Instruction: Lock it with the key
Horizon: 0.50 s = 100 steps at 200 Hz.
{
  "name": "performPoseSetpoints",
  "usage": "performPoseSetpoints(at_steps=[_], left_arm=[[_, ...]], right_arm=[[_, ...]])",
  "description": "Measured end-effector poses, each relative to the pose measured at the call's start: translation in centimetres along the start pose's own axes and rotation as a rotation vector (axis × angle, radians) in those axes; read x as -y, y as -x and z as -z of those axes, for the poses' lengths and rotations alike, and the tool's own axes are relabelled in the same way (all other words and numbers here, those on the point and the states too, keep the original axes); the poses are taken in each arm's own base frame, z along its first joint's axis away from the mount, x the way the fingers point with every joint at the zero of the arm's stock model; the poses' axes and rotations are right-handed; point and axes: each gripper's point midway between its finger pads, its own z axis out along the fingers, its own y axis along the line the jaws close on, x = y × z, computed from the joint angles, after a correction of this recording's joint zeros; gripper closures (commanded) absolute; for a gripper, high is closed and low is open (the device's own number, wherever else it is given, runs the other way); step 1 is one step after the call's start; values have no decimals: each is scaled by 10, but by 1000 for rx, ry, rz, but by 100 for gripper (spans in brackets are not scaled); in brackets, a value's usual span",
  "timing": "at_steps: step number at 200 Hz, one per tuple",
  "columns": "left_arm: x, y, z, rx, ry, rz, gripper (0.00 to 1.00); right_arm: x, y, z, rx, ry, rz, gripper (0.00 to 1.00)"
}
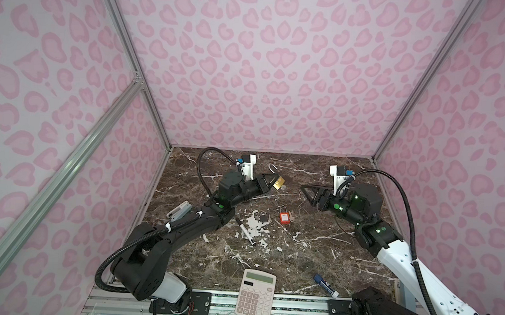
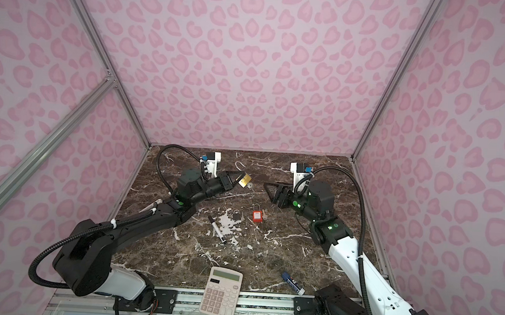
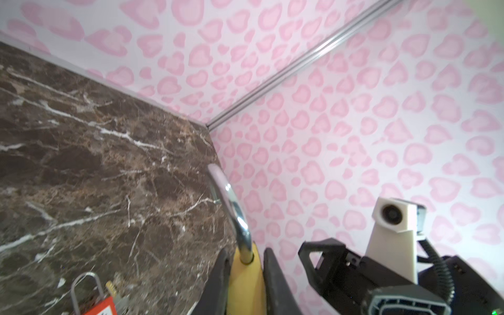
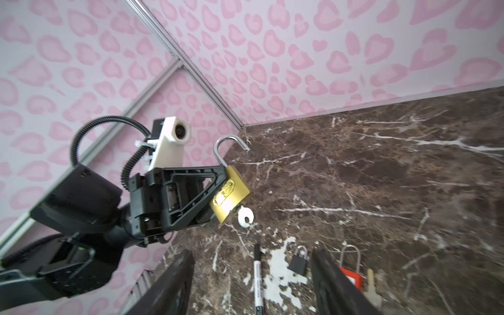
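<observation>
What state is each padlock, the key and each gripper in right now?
brass padlock, shackle swung open
key, seated in the brass padlock's keyhole
left gripper, shut on the brass padlock
right gripper, open, empty
black padlock, shackle shut, lying on the table
red padlock, shackle shut, lying on the table

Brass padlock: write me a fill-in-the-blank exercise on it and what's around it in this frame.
1. The left gripper is shut on the brass padlock, whose shackle stands ___.
2. The part stuck in the brass padlock's underside is a ___.
3. The right gripper is open and holds ___.
4. On the table, the small black padlock lies beside a ___ one.
Missing words: open; key; nothing; red.
</observation>
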Motion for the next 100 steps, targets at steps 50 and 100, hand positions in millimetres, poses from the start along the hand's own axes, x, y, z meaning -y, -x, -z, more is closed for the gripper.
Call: performPoseSetpoints(at_steps=[50,100], left_arm=[[35,28,-2,103,-251,133,96],[61,39,7,140,-375,140,96]], right_arm=[[-17,16,-21,46,153,-177,31],[-34,20,-43,41,247,-264,33]])
